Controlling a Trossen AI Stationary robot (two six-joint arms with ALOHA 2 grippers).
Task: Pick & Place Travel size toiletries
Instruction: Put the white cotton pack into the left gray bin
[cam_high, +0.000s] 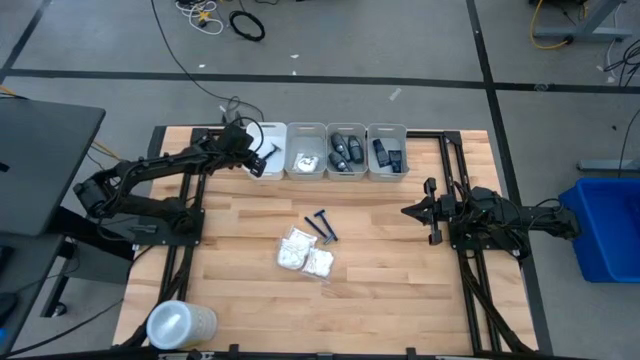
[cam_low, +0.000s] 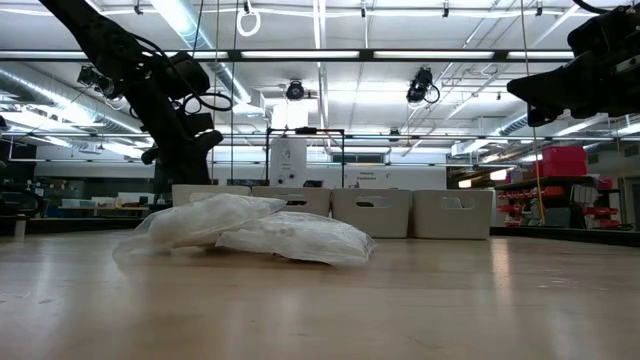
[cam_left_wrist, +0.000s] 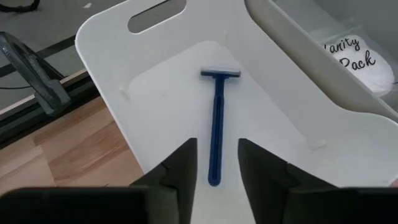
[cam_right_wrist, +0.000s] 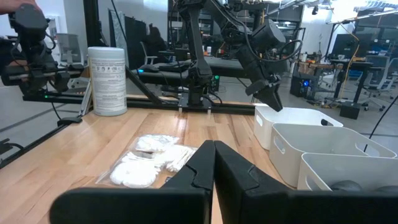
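Observation:
My left gripper (cam_left_wrist: 217, 168) hangs open over the leftmost white bin (cam_high: 268, 150) at the table's far edge, slanting down into it. A dark blue razor (cam_left_wrist: 216, 124) lies flat on that bin's floor. Its handle end is between my two fingers with a gap on each side, and its head points away from them. Two more blue razors (cam_high: 322, 226) and a pile of white crinkly packets (cam_high: 305, 253) lie on the wood at mid-table. My right gripper (cam_high: 408, 211) waits shut and level at the table's right, pointing toward the middle.
Three more white bins stand in the row: one (cam_high: 306, 160) holds a white packet, two (cam_high: 346, 152) (cam_high: 387, 152) hold small dark containers. A white round lidded tub (cam_high: 180, 323) stands at the near left corner. Bare wood lies around the mid-table pile.

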